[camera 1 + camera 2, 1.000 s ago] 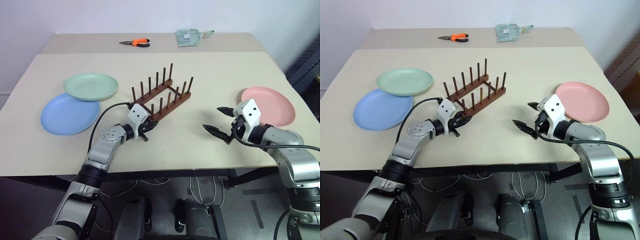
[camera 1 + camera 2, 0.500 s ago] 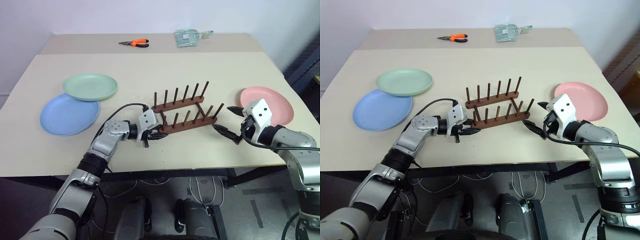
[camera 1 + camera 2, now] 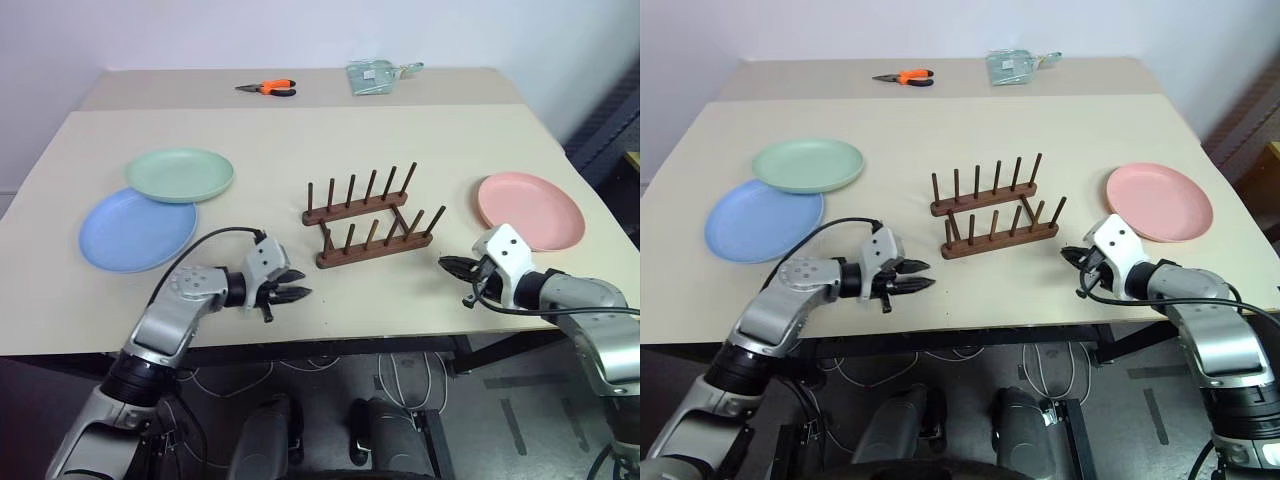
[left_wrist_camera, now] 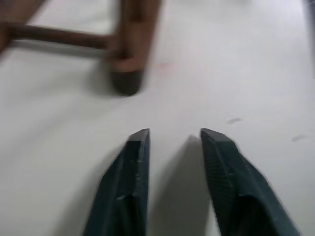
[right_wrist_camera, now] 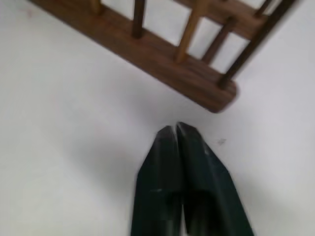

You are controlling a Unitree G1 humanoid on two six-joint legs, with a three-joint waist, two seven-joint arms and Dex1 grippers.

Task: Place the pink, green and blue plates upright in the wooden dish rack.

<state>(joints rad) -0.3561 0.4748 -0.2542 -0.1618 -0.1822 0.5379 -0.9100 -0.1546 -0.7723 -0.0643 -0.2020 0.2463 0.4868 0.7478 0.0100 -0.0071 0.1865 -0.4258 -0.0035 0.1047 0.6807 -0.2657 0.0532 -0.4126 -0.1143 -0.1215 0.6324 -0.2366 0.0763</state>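
Dish rack (image 3: 367,219) empty, left claw (image 3: 296,294) parted, right claw (image 3: 447,264) closed

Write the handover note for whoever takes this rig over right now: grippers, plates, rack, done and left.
Left gripper: open, empty, short of the rack's near left end.
Right gripper: shut, empty, just off the rack's right end.
Wooden dish rack: mid-table, standing, no plates in it.
Green plate lies flat far left, its edge over the blue plate; pink plate flat on the right.
Done: no plate racked.
Left: stand all three plates upright in the rack.
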